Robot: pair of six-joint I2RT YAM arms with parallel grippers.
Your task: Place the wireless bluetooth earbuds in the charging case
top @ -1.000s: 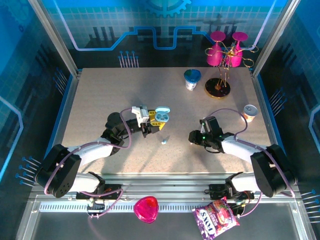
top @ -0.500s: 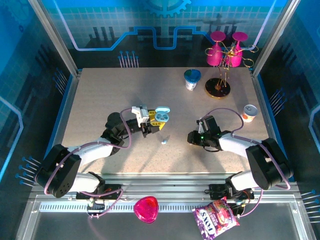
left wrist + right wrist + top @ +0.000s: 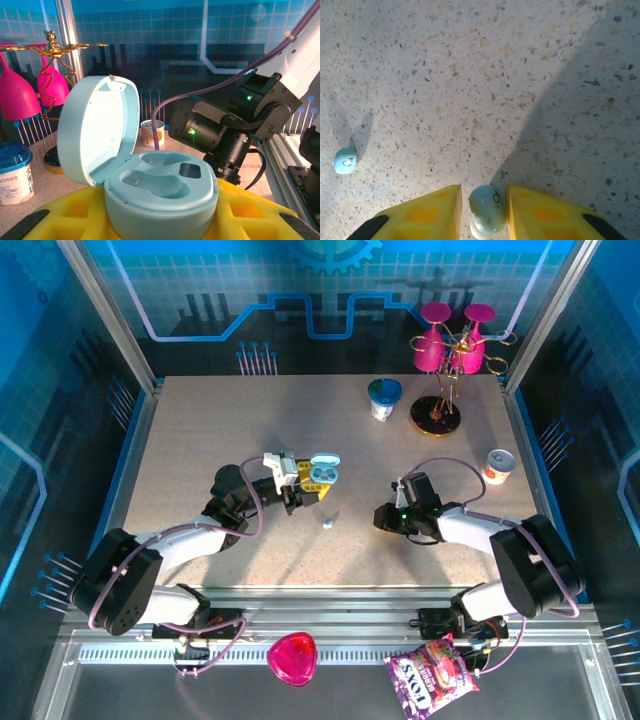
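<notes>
The left hand [image 3: 300, 490] gripped the open case [image 3: 160, 192]; the right hand [image 3: 385, 517] was closing around a bud [image 3: 486, 204], a second bud [image 3: 344, 160] lay on the surface [image 3: 470, 75].

The table [image 3: 200, 430] is beige, speckled with small dark and brown flecks. The charging case [image 3: 150, 185] is pale blue, with one dark square inside. The loose earbud [image 3: 344, 161] is pale blue with a dark mark; the second earbud [image 3: 487, 207] is pale blue-green above, white below. The left gripper [image 3: 160, 220] and the right gripper [image 3: 484, 197] have yellow fingers [image 3: 427, 212] with black patches. At the back right, the wine glasses [image 3: 17, 95] are magenta on a golden stand [image 3: 55, 47]. The walls [image 3: 200, 280] are blue with a light grid.
</notes>
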